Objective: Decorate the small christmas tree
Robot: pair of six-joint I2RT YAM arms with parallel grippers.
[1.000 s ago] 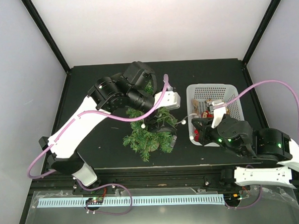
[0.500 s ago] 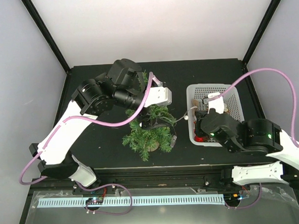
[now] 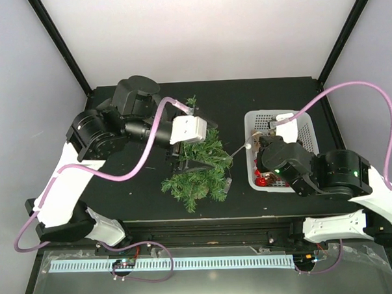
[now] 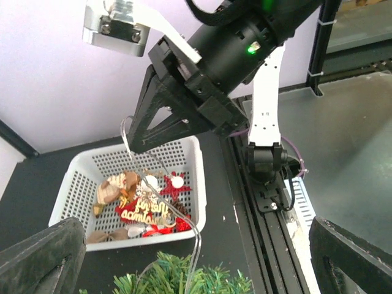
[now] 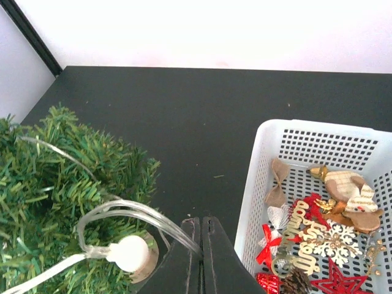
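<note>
Pinching the light string (image 5: 131, 252) shut, right fingers (image 5: 190, 260) tension it, likely for draping the small christmas tree (image 3: 192, 183) — left fingers (image 4: 43, 254) gape empty.

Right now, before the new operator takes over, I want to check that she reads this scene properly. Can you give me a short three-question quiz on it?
1. True or false: the left gripper is wide open above the small christmas tree.
2. What does the right gripper pinch? A: a red bow. B: the clear light string. C: a pine cone.
3. Fill in: the loose ornaments lie in the white ____.

Key
1. True.
2. B; the jaws are shut on it.
3. basket.
</note>
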